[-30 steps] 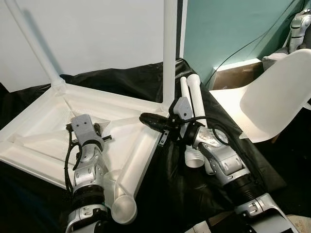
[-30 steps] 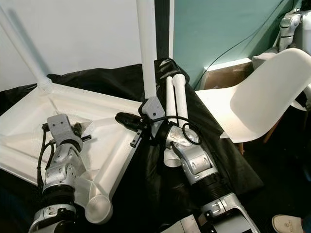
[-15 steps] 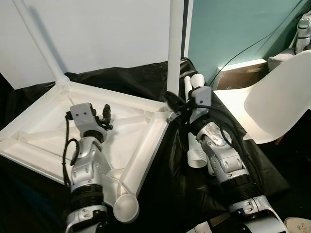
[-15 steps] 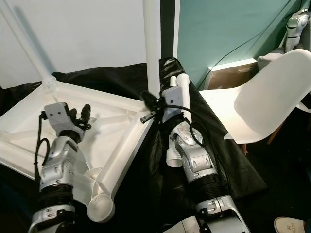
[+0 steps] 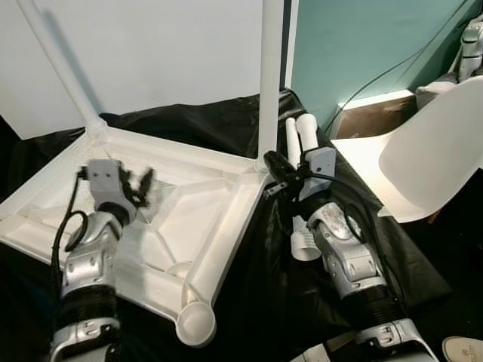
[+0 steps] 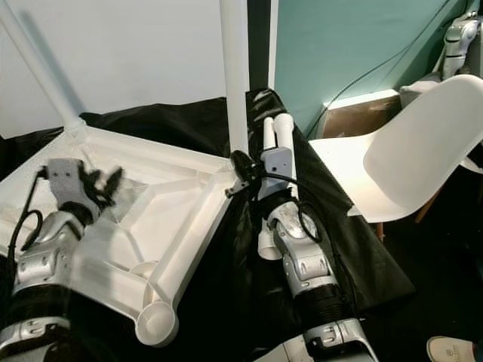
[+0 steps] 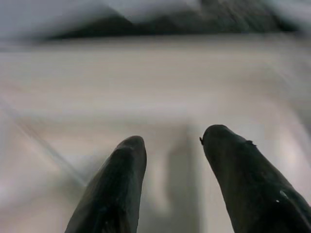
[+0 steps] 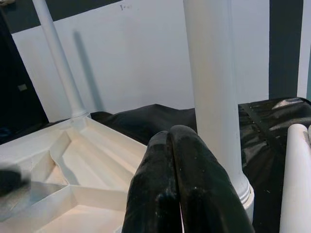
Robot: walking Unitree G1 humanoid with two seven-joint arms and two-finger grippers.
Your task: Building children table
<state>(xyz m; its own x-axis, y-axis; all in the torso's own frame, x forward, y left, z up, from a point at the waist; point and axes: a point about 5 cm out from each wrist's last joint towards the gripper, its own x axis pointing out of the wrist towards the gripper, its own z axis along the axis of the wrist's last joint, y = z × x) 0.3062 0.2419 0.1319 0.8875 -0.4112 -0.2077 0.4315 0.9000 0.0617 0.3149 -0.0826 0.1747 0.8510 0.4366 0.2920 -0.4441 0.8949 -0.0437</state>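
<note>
White tabletop (image 5: 189,219): upside down, two legs fitted.
Left tool (image 5: 134,183): swung leftward, fingers apart, empty.
Right tool (image 8: 180,145): fingers together, back beside the corner leg (image 5: 269,83).
Loose legs (image 5: 302,139): not yet picked up.

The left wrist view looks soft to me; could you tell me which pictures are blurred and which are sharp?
Left wrist view: motion-smeared tabletop underside behind the open fingers. Eye views: the left gripper is blurred, the rest sharp. Right wrist view: crisp, with the leg casting a wall shadow.

Upturned white tabletop (image 5: 189,207): one
Legs fitted upright: two (image 5: 270,83) (image 5: 56,64)
Loose legs lying on black sheet (image 5: 272,302): two (image 5: 309,139) (image 5: 290,139)
White chair (image 5: 434,162): one
Grippers: two (image 5: 134,183) (image 5: 273,163)
</note>
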